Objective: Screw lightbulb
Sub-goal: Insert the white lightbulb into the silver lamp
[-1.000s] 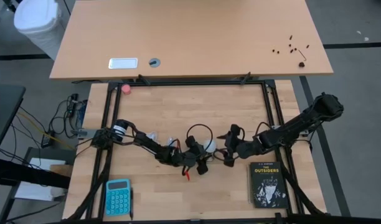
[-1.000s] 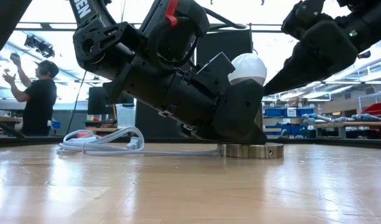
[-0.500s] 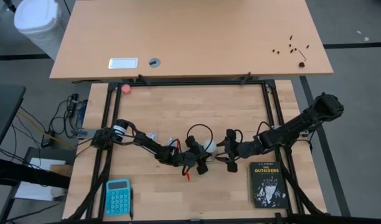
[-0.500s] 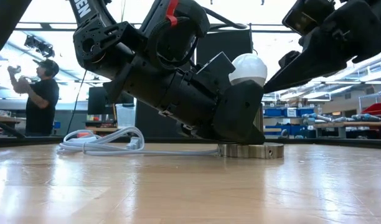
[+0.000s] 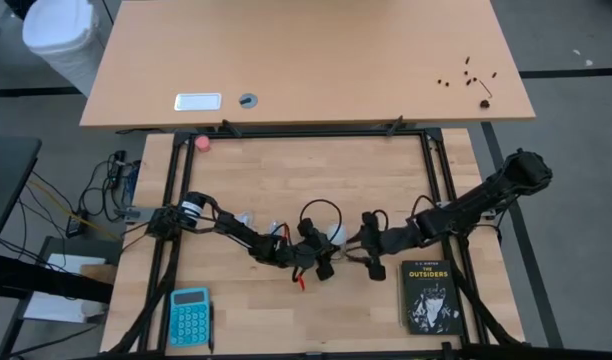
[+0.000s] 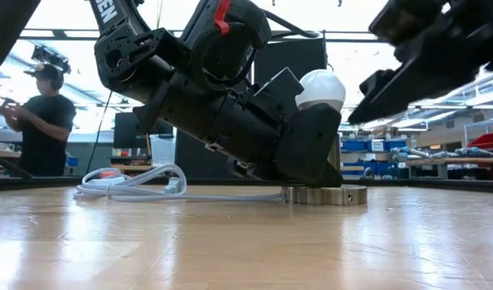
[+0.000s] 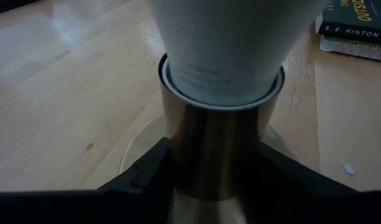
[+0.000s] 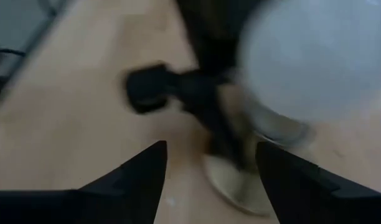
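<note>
While both arms crowd the middle of the worktop, the work sits low between them.

Left arm: reaches in from the left side, its claw down at the brass socket post. Left wrist view shows the two dark fingers pressed against either side of that post, so the claw is about half open and clamped on the socket, steadying it. The post rises from a round metal base disc flat on the wood, with a white cord trailing off.

Right arm: comes in from the right, claw just beside the bulb. Its fingers are parted and hold nothing; the globe lies ahead of them, not between them.

Lightbulb: upright, base seated at the mouth of the socket, globe showing above the left claw in the low view. How far it is threaded in cannot be told.

Off to the side: paperback near the right arm, teal calculator near the front left corner. A person stands in the room beyond.

Risks, as judged:
- right claw closing off-centre on the smooth globe, slipping or tipping it;
- turning with the bulb tilted, cross-threading it;
- too firm a squeeze cracking the globe;
- left grip slipping, socket spinning with the bulb.
</note>
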`<state>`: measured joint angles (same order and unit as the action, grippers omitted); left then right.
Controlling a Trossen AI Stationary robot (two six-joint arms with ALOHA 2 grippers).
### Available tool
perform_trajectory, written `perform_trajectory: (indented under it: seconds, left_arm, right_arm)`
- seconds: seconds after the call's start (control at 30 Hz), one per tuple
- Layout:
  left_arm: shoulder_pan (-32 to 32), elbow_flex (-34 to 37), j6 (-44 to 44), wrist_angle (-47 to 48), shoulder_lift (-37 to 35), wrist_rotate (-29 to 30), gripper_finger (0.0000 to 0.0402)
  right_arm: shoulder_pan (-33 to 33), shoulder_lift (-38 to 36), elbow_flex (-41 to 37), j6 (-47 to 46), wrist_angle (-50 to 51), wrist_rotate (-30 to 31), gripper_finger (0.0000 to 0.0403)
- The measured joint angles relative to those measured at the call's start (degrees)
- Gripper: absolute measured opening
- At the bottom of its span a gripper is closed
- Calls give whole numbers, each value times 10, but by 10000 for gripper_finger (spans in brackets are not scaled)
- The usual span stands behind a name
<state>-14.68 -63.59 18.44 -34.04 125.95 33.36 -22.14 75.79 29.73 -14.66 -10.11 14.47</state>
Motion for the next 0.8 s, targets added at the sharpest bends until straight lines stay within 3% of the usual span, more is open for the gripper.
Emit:
perform_trajectory:
  seconds: [0.2, 0.5, 0.8]
  left_arm:
    - [0, 0, 0, 0, 0, 0, 188]
    - [0, 0, 0, 0, 1, 0, 188]
    - [0, 1, 0, -1, 1, -1, 188]
  right_arm:
    - [28, 0, 0, 0, 2, 65, 249]
    - [64, 3, 0, 63, -38, 7, 249]
    - [99, 79, -1, 101, -134, -75, 276]
